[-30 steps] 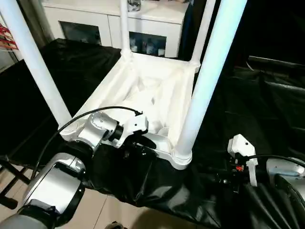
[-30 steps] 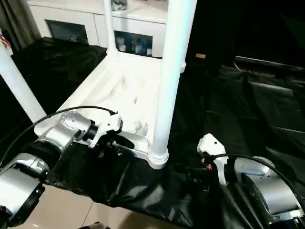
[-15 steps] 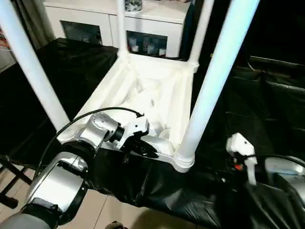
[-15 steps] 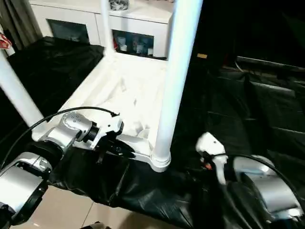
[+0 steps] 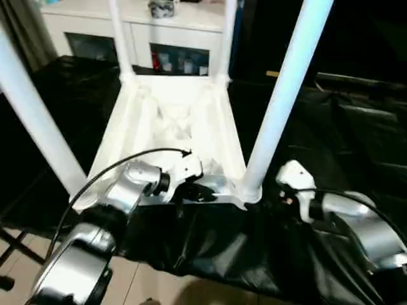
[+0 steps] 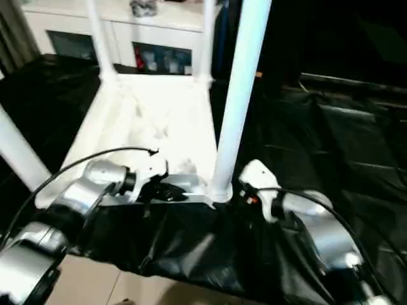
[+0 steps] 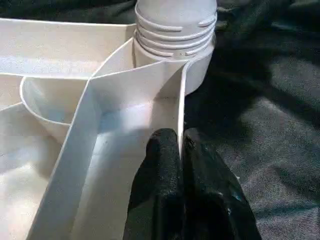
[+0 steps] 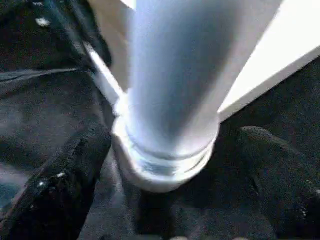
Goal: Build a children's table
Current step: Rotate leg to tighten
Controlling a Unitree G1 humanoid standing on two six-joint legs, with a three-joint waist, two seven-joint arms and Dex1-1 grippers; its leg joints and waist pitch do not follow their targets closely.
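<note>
My left gripper (image 7: 180,150) is pinched shut on the near rim wall of the children's table (image 5: 175,114). My right gripper (image 8: 165,165) stands wide open, one finger either side of the near-right leg (image 5: 280,101) at its socket. The table lies upside down on black sheeting (image 5: 331,146), legs up, its long axis running away from me. Both forearms reach in low. A white cabinet (image 5: 165,38) stands behind.

Table legs (image 5: 280,101) cut off above; cabinet (image 5: 172,38) contents blurred.
</note>
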